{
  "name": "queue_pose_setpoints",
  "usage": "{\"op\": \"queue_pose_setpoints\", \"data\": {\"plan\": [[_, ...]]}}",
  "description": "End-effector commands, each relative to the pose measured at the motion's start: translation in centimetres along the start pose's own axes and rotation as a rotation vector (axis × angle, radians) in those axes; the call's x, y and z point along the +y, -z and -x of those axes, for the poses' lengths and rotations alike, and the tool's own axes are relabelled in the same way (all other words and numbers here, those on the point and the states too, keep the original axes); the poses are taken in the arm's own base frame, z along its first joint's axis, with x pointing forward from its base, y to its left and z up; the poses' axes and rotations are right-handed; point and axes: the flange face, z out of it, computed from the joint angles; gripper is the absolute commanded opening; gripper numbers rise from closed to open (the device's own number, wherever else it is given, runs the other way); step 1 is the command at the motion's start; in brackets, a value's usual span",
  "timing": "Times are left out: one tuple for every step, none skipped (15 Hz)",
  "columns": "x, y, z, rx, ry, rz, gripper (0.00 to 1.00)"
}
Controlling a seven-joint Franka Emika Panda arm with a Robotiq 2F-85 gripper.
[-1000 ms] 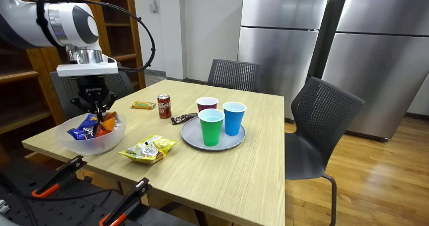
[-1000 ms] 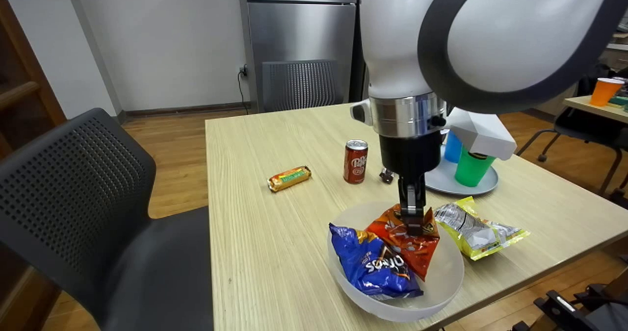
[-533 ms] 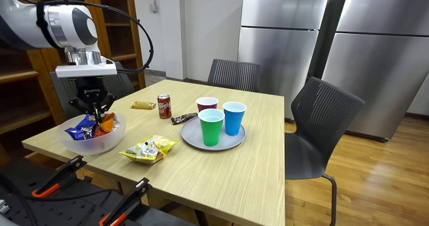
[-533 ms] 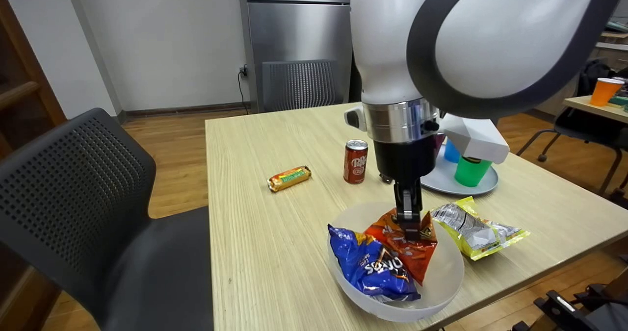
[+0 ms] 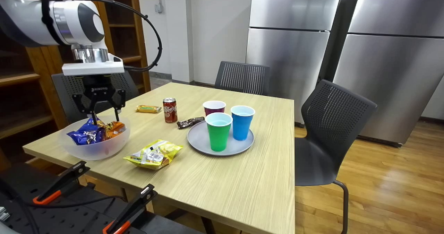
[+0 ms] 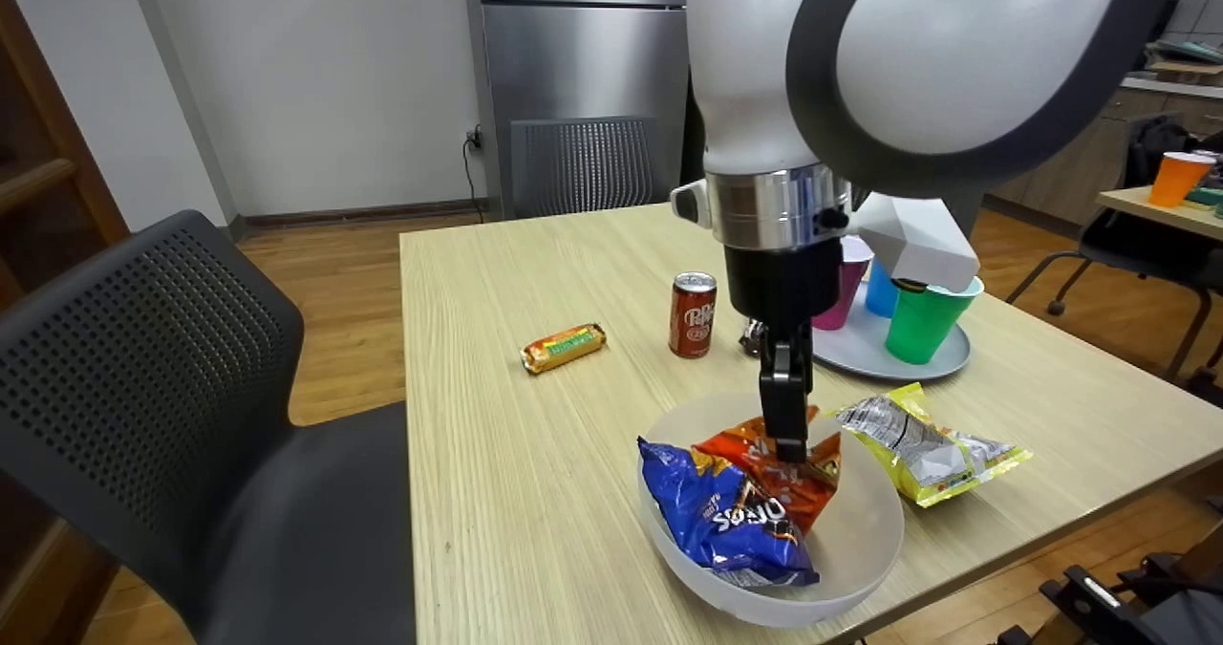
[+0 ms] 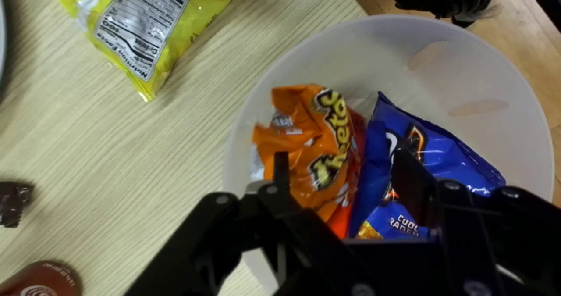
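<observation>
My gripper [image 5: 106,121] points down over a translucent bowl [image 5: 104,153], its fingers spread apart with nothing gripped between them. Inside the bowl lie an orange-red Cheetos bag [image 7: 302,147] and a blue Doritos bag [image 7: 447,155]. In the wrist view one finger stands over the orange bag and the other over the blue one; whether either touches a bag I cannot tell. An exterior view shows the gripper [image 6: 789,454] side-on, its tips just above the orange bag [image 6: 812,497], with the blue bag [image 6: 731,521] beside it.
Near the bowl lies a yellow snack bag [image 5: 154,154]. Also on the table are a soda can [image 5: 170,110], a golden wrapped bar [image 5: 148,109], a dark wrapper [image 5: 190,122] and a grey plate [image 5: 197,140] with green [image 5: 219,133], blue [image 5: 241,123] and purple [image 5: 213,108] cups. Chairs surround the table.
The gripper's fingers have parted and let go of the orange bag, which has slumped lower in the bowl. Over the last half second the gripper has risen slightly.
</observation>
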Motion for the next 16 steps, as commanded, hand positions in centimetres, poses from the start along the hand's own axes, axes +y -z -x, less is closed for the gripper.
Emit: {"op": "queue_pose_setpoints", "data": {"plan": [[1.2, 2.8, 1.4, 0.064, -0.067, 0.021, 0.94], [1.7, 3.3, 1.7, 0.08, -0.087, 0.021, 1.0], [2.2, 3.7, 2.0, 0.094, -0.107, 0.021, 1.0], [2.8, 4.1, 2.4, 0.109, -0.128, 0.02, 1.0], [3.4, 4.4, 2.9, 0.121, -0.149, 0.018, 1.0], [4.1, 4.6, 3.3, 0.133, -0.172, 0.013, 1.0], [4.8, 4.7, 3.9, 0.142, -0.194, 0.005, 1.0], [5.4, 4.9, 4.4, 0.15, -0.217, -0.001, 1.0], [6.2, 4.9, 5.1, 0.159, -0.248, -0.01, 1.0], [7.0, 4.9, 5.8, 0.168, -0.276, -0.021, 1.0], [7.7, 4.9, 6.4, 0.175, -0.304, -0.032, 1.0], [8.4, 4.8, 7.1, 0.184, -0.33, -0.041, 1.0], [9.2, 4.7, 7.8, 0.19, -0.351, -0.051, 1.0], [9.8, 4.5, 8.4, 0.193, -0.37, -0.061, 1.0], [10.5, 4.3, 9.0, 0.196, -0.385, -0.071, 1.0], [11.0, 4.0, 9.6, 0.198, -0.399, -0.081, 1.0]]}}
